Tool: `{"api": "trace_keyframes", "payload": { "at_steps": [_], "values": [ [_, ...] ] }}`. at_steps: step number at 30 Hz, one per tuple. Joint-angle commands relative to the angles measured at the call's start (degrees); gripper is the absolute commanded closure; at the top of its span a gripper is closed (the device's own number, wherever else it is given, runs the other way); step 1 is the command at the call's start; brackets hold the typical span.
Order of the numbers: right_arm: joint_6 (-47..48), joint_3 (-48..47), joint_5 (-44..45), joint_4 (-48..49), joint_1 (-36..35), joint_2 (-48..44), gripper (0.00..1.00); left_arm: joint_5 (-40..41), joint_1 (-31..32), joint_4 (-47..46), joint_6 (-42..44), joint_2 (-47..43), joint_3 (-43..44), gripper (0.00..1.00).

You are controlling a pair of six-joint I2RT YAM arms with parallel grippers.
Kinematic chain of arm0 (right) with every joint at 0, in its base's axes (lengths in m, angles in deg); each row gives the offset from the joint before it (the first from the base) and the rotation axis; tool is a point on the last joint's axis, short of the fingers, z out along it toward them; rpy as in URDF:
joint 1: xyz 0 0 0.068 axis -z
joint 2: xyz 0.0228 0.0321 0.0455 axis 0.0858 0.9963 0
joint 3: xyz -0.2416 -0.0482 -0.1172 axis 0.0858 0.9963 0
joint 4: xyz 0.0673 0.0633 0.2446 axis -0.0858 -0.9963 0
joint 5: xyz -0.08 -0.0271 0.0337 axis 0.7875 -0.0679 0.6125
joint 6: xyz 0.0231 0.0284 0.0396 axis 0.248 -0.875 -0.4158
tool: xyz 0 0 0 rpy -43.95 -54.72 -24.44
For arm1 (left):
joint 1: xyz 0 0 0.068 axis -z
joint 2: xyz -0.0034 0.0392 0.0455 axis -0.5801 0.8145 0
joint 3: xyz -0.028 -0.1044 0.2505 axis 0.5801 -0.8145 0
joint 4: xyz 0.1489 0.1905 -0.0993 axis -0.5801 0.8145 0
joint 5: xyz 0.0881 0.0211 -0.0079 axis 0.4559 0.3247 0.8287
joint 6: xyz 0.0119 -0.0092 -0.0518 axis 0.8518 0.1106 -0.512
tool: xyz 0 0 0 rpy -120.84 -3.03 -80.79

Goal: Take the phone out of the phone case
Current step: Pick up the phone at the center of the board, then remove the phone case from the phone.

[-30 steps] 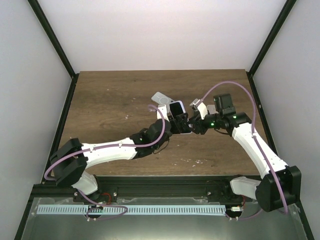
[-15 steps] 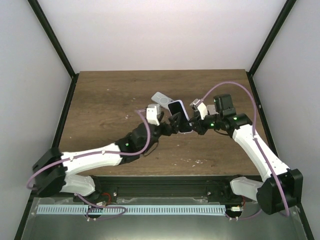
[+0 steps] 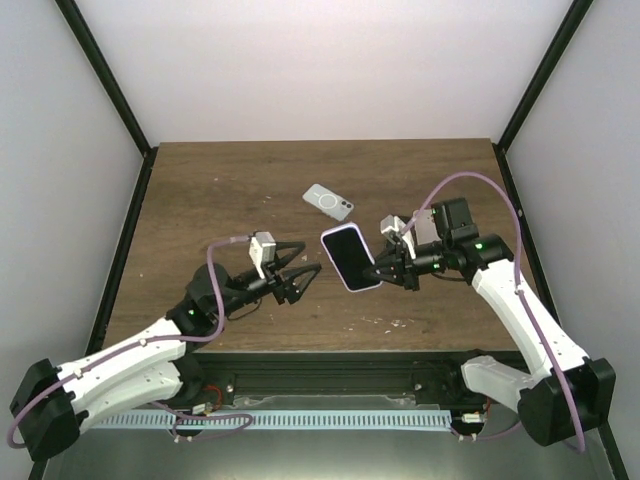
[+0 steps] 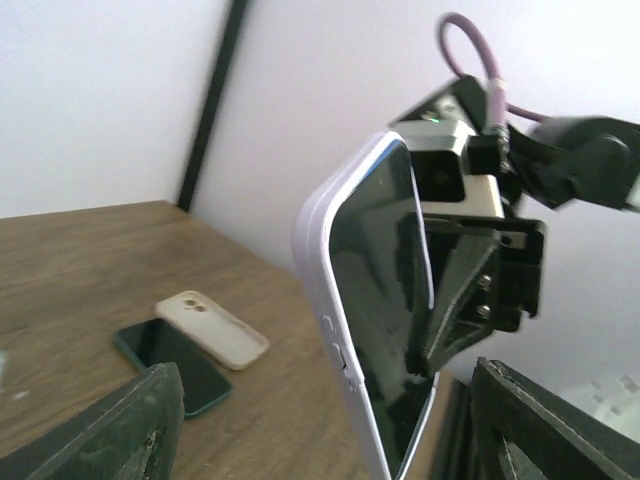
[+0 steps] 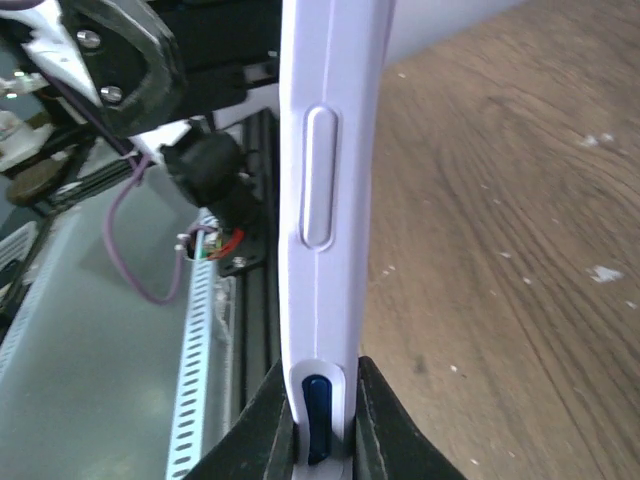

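Pinching the phone point(image 3: 349, 257), still seated in its lilac case point(image 4: 316, 290), by the 3 o'clock edge, the right gripper point(image 3: 385, 268) was clenched and held it clear of the wooden table point(image 3: 200, 200), screen upward and tilted. At about 8 o'clock of the phone, apart from it, the left gripper point(image 3: 308, 272) hung with jaws spread, holding nothing. A second, pale phone lay flat at about 11 o'clock.

Phone point(image 3: 350, 258): glossy black glass screen. Phone case point(image 5: 322, 150): smooth, pale, plastic-looking shell. Table point(image 3: 220, 190): matt, dark wood grain.
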Motion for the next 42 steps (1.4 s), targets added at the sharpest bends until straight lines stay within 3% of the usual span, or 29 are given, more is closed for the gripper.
{"api": "trace_keyframes", "payload": {
  "at_steps": [1, 8, 13, 18, 23, 30, 36, 39, 42],
  "values": [
    [9.1, -0.9, -11.8, -4.5, -0.1, -2.9, 0.99, -14.3, -0.4, 2.5, 5.1, 3.8, 5.4, 0.21],
    [11.4, -1.2, -12.8, -6.8, -0.2, -2.9, 0.99, -24.3, -0.3, -5.6, -0.2, 13.8, 10.9, 0.43],
    [10.7, -0.7, -11.6, -6.3, -0.1, -2.6, 0.99, -27.7, -0.4, -9.3, -2.1, 17.3, 13.0, 0.69],
    [10.5, 0.5, -11.1, -5.3, -0.1, -3.0, 0.99, -27.6, -0.4, -10.8, -3.0, 18.5, 13.0, 0.80],
    [9.3, 1.1, -10.8, -3.8, -0.2, -3.7, 0.99, -27.3, -0.4, -11.8, -3.7, 18.3, 12.8, 0.79],
    [8.7, 1.0, -10.5, -3.5, -0.1, -2.7, 0.98, -27.0, -0.4, -13.0, -5.0, 18.5, 12.6, 0.92],
    [18.6, -3.5, -6.2, -12.4, -0.1, -1.5, 0.62, -30.0, -2.1, -5.6, -4.1, 16.6, 14.6, 0.98],
    [25.4, -5.9, -2.0, -18.5, -0.2, -0.7, 0.50, -31.9, -4.7, -0.4, -6.5, 15.8, 16.9, 1.00],
    [29.6, -6.3, 2.8, -20.4, -0.1, -1.1, 0.46, -34.8, -7.0, 2.4, -8.6, 15.8, 18.4, 1.00]
  ]
}}
